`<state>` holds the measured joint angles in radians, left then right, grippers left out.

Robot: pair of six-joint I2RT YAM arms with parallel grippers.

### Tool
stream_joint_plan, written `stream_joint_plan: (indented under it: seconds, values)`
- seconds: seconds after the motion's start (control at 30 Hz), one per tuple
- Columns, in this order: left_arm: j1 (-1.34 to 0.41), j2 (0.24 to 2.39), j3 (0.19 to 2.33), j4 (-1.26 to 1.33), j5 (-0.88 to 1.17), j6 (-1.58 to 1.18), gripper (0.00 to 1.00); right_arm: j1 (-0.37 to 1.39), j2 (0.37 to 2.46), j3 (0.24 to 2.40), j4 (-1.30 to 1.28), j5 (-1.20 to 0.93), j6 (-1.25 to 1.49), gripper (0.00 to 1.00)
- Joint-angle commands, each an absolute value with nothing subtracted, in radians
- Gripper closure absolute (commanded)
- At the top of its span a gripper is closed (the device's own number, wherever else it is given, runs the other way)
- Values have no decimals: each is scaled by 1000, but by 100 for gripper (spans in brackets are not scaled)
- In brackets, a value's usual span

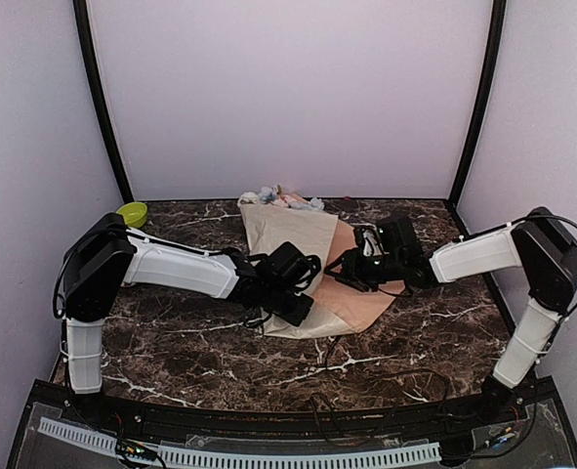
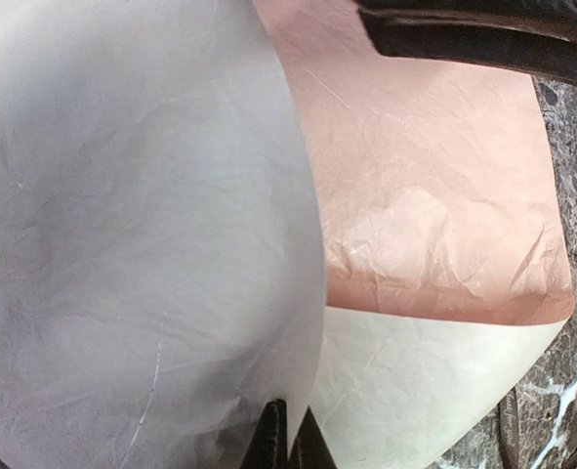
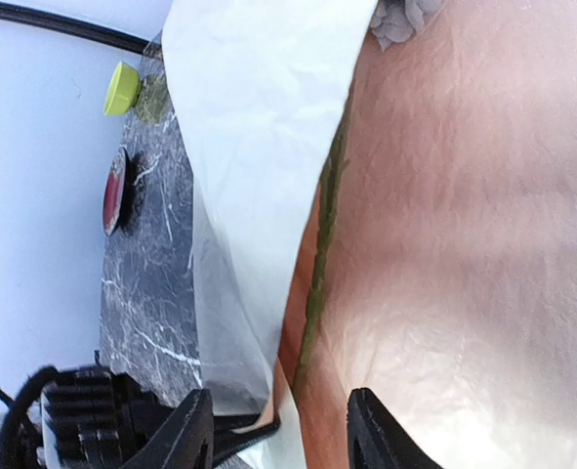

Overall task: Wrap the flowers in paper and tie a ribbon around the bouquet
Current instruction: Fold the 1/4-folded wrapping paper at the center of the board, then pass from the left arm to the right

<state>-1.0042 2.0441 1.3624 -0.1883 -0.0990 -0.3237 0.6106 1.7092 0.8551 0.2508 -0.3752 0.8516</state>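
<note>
Since your right claw (image 3: 278,430) stands parted over the paper (image 1: 288,234), gripping nothing, that sheet may spring open off the flowers (image 1: 273,195) at its far end; your left claw (image 2: 286,440) sits closed at its near edge.

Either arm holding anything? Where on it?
Left fingers look shut on the paper, at the edge of its folded beige flap. Right fingers stand open, gripping nothing.

- The large thin beige-and-peach wrapping paper (image 1: 286,234) is looking matt and finely crinkled on both faces
- The dark brown white-veined marble-look tabletop (image 1: 171,337) is shining smooth and glossy
- The white arm shells (image 1: 176,266) are looking like smooth hard plastic
- The small lime-green round bowl (image 1: 132,213) is gleaming like plastic
- The pale-blue flower head (image 3: 400,18) is looking soft, cloth-like
</note>
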Motion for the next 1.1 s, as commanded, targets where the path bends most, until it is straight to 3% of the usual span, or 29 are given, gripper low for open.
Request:
stream_joint_plan:
  seconds: [0.0, 0.13, 0.27, 0.33, 0.43, 0.5, 0.67, 0.83, 1.07]
  values:
    - [-1008, 2054, 1358, -197, -108, -310, 100, 616, 1784, 913, 355, -444, 882, 47]
    - [-1008, 2054, 1359, -198, -105, -309, 100, 622, 1832, 941, 391, -478, 899, 43]
    - [-1008, 2054, 1359, -195, -105, -307, 100, 642, 1887, 988, 379, -526, 899, 49]
    - [-1008, 2054, 1359, -194, -104, -306, 100, 645, 1903, 989, 402, -549, 911, 62]
    - [-1008, 2053, 1361, -189, -106, -295, 100, 643, 1910, 988, 404, -562, 908, 89]
    - [-1008, 2051, 1373, -186, -97, -276, 99, 639, 1902, 984, 383, -541, 887, 100]
    - [-1030, 2038, 1432, -185, -137, -176, 82, 625, 1916, 1001, 331, -543, 830, 100]
    - [-1096, 2025, 1462, -164, -227, 19, 76, 624, 1933, 1046, 256, -578, 758, 100]
    - [-1135, 2035, 1426, -82, -211, 110, 78, 622, 1930, 1072, 193, -587, 707, 100]
